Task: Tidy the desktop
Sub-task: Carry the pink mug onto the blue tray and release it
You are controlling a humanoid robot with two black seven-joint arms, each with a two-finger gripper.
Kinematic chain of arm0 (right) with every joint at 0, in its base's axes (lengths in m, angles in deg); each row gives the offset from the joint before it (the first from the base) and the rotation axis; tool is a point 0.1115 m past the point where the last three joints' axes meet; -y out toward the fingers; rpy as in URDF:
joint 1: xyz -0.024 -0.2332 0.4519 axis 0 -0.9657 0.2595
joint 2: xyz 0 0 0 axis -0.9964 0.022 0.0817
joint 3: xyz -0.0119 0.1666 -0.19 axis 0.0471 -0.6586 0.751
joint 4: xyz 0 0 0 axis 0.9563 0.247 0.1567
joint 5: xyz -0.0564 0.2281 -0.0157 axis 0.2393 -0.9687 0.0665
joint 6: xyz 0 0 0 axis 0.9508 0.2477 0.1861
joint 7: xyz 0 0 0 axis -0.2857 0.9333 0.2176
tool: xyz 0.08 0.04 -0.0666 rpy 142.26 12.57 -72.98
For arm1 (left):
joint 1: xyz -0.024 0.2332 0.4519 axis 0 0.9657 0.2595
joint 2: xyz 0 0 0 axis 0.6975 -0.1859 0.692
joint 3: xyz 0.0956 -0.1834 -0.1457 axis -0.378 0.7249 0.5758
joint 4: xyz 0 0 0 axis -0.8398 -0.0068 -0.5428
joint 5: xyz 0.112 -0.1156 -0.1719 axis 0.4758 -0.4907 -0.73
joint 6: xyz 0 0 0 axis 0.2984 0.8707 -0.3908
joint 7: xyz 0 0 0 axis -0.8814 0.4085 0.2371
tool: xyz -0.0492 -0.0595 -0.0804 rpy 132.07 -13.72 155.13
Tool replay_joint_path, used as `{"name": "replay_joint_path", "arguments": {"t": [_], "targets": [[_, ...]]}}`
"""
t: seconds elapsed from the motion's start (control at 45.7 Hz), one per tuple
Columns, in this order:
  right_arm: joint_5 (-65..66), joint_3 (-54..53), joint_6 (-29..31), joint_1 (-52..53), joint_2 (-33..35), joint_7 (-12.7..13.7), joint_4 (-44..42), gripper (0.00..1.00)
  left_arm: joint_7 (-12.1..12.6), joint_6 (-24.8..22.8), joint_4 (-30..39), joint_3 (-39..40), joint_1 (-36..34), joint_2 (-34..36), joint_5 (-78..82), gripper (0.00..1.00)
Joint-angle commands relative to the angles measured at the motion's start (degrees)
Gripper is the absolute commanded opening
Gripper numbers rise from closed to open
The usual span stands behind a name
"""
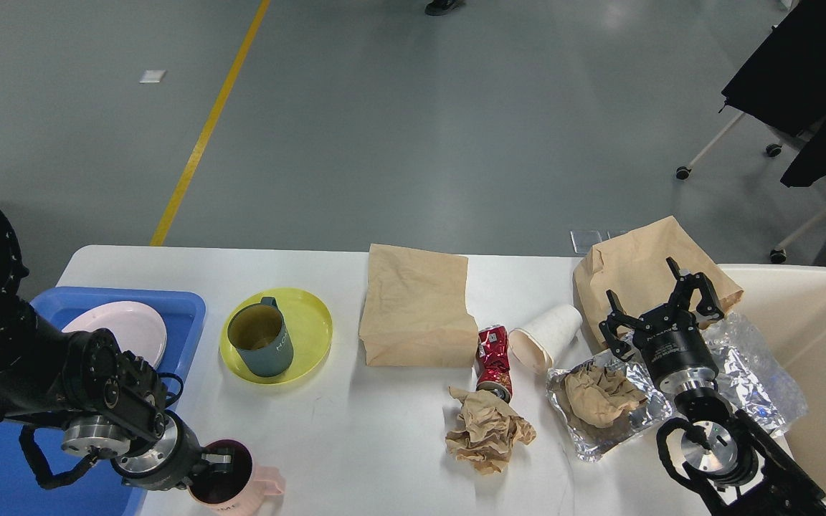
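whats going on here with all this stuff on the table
A two-armed robot is tidying a cluttered desktop. Its left end effector is at the rim of a pink mug near the front edge, beside a blue tray. The right end effector hangs open above foil holding crumpled paper. Paper bags, a crushed can and a paper cup remain out.

White desktop (327, 430) w/ yellow plate (312, 337), paper bag (416, 304) (flat), crushed can (493, 362), foil tray (603, 433).
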Motion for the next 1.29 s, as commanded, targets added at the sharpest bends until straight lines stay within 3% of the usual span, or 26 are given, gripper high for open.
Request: {"name": "replay_joint_path", "arguments": {"t": [0.0, 0.241, 0.657, 0.788, 0.898, 1.095, 1.27], "targets": [[0.0, 0.0, 0.0, 0.0, 0.0, 0.0, 0.0, 1.0, 0.0, -0.3, 1.3, -0.3, -1.5, 0.8, 0.8, 0.0], [0.0, 0.0, 0.0, 0.0, 0.0, -0.1, 0.0, 1.0, 1.0, -5.3, 9.6, -1.0, -15.1, 6.4, 5.1, 0.0], [0.0, 0.0, 0.0, 0.1, 0.0, -0.1, -0.2, 1.0, 0.1, -25.1, 15.8, -5.6, -43.1, 6.8, 5.0, 0.0], [0.0, 0.0, 0.0, 0.0, 0.0, 0.0, -0.2, 1.0, 0.0, -25.4, 15.5, -6.8, -43.3, 7.2, 5.1, 0.0], [0.0, 0.0, 0.0, 0.0, 0.1, 0.0, -0.1, 1.0, 0.0, -25.8, 12.5, -9.6, -41.9, 11.4, 6.2, 0.0], [0.0, 0.0, 0.0, 0.0, 0.0, 0.0, 0.0, 1.0, -0.9, -28.6, 0.9, -9.7, -31.4, 22.4, 15.8, 0.0], [0.0, 0.0, 0.0, 0.0, 0.0, 0.0, 0.0, 1.0, -3.9, -36.8, -15.6, -2.4, -18.7, 33.6, 24.2, 0.0]]}}
